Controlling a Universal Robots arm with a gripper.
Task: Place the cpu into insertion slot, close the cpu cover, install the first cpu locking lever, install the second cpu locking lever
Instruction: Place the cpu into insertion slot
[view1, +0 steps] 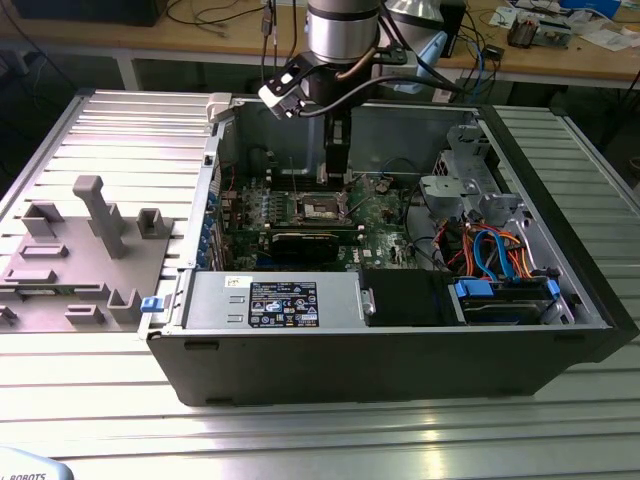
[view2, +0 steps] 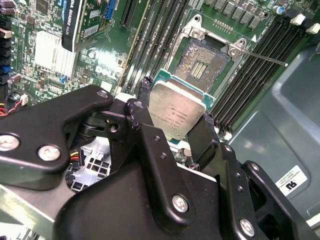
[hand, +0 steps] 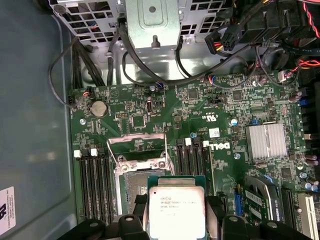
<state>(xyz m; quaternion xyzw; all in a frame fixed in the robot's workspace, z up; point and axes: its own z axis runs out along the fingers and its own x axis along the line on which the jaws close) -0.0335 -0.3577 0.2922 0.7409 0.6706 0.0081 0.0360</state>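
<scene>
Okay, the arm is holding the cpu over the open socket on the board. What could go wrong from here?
The gripper grips the cpu by two opposite edges only, above the open socket. A slip or an off-square descent could bend the exposed contacts. The cpu cover stands raised beside the socket and a thin lever juts out nearby; the gripper might snag either on the way down.

The cpu (view2: 176, 112) in the end effector (view2: 172, 117), over the insertion slot (view2: 202, 62)
</scene>
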